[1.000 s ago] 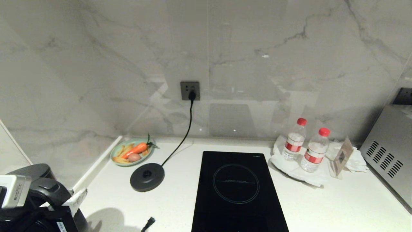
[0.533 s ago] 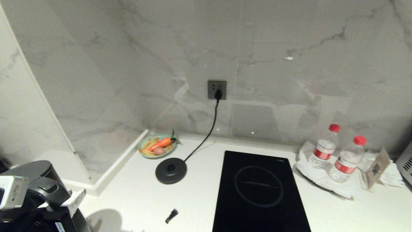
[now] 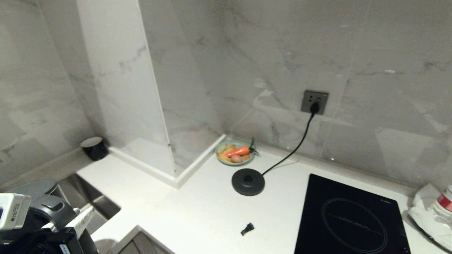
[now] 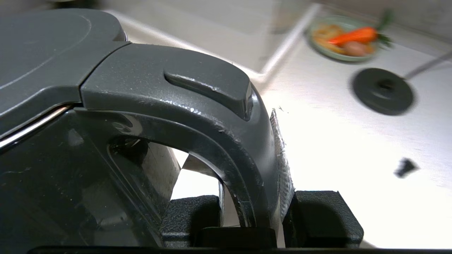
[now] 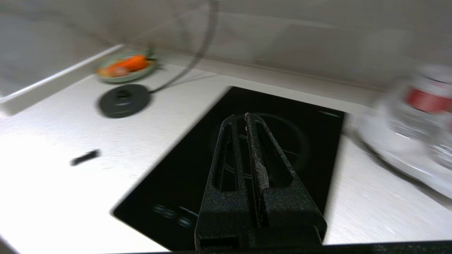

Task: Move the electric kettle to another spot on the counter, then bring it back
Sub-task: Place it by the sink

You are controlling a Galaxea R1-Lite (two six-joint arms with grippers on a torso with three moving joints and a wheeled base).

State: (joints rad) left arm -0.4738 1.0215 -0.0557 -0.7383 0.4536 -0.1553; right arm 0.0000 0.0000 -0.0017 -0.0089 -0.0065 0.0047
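Kettle held off its base, at the counter's left end

The left gripper [image 4: 257, 211] is clamped on the handle of the electric kettle [image 3: 39, 211], at the lower left by the sink [image 3: 95, 206]. On the counter [image 3: 197, 208]: one base disc [image 3: 248, 181] with its cord [image 3: 293, 151] to the socket [image 3: 315, 102], one plate of vegetables [image 3: 235, 157], one hob [image 3: 349, 217], one cup [image 3: 93, 148], one small black piece [image 3: 247, 229]. The right gripper [image 5: 243, 123], fingers pressed together, hangs over the hob.

Kettle [image 3: 39, 208] at counter's [image 3: 197, 211] left end, beside sink [image 3: 95, 208]; base disc [image 3: 248, 181] centre, plate [image 3: 235, 155] behind it, hob [image 3: 349, 218] right.
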